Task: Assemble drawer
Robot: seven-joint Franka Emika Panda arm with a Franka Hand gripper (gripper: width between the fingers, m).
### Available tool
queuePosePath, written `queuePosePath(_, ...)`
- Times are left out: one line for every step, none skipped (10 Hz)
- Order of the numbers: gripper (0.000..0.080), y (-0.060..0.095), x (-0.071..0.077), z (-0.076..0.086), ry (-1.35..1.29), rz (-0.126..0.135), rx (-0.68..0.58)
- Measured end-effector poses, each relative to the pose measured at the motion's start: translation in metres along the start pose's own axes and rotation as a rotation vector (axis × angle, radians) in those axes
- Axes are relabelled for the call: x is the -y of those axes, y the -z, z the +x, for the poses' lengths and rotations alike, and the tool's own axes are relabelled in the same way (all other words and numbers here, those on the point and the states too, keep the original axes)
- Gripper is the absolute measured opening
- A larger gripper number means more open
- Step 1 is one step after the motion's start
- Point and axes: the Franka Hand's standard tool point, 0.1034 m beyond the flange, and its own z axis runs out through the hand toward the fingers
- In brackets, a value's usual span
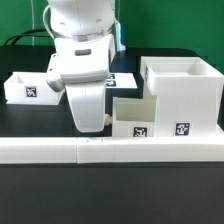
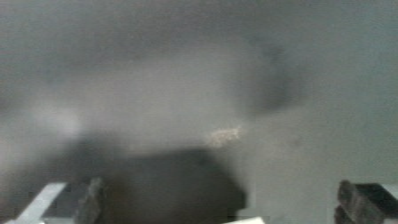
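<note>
Pincer (image 2: 221, 186) gapes empty, between lone tray (image 1: 28, 88) and second tray (image 1: 135, 120) beside the casing (image 1: 186, 92).

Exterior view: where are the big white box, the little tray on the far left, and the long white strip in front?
Big casing (image 1: 190, 100), exterior view, front wall.
Left small tray (image 1: 28, 89), exterior view, front wall at its tag.
Wall strip (image 1: 112, 150), exterior view, mid-length.

Smooth white plastic on a matt black table (image 1: 25, 118).
The casing (image 1: 185, 90), the small tray (image 1: 28, 88) and the second tray (image 1: 135, 118) look like smooth, matt white plastic, their square tags (image 1: 181, 129) flat black-and-white print. The arm's shell (image 1: 80, 50) is glossier white, catching the light. The long low strip (image 1: 50, 150) is plain matt white, smooth too.
</note>
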Motion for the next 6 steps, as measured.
queuePosePath(0.0649, 0.0000, 0.0000, 0.0000, 0.000, 0.000, 0.000)
queuePosePath(0.0649, 0.0000, 0.0000, 0.0000, 0.000, 0.000, 0.000)
queuePosePath(0.0649, -0.0003, -0.0001, 0.0004, 0.001, 0.000, 0.000)
queuePosePath(0.0649, -0.0016, -0.0015, 0.0007, 0.006, -0.006, 0.001)
queuePosePath(0.0649, -0.0024, -0.0039, 0.0009, 0.006, -0.017, 0.005)
queuePosePath(0.0649, -0.0023, -0.0060, 0.0010, -0.028, -0.031, 0.005)
